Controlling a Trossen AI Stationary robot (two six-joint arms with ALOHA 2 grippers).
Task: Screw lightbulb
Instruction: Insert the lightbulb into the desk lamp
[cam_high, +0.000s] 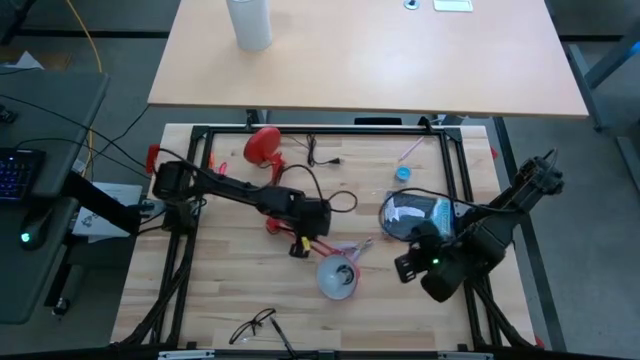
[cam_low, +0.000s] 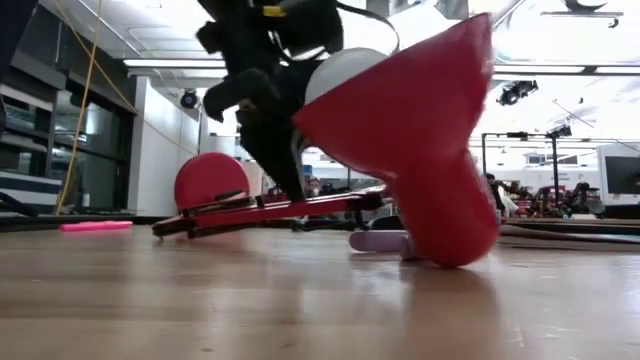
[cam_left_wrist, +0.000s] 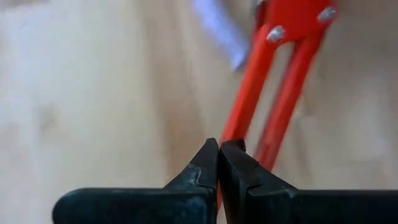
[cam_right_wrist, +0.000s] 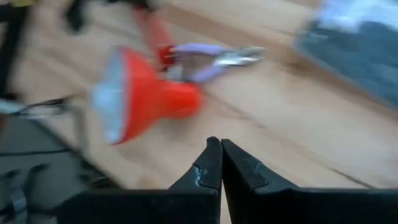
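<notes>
The light wooden desk (cam_high: 240, 300) sits inside a black frame; a second tan table (cam_high: 400, 60) lies beyond it. In the low view, a bright ceiling-lit room shows behind. The red lamp (cam_low: 420, 150) lies on its side mid-desk. The lightbulb (cam_low: 345, 70) sits in the lamp's shade. The left claw (cam_left_wrist: 219, 149), fingers together, is just beside the lamp arm, near the bulb. The right claw (cam_right_wrist: 221, 149), fingers together, hovers nearby. No legible writing.

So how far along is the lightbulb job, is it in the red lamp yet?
Mostly done, it seems: the lightbulb sits in the mouth of the red shade. In hand: nothing. The left gripper is shut beside the lamp's arm rods, and the right gripper is shut and empty, off the lamp. Left: I cannot tell whether the bulb is screwed tight.
</notes>
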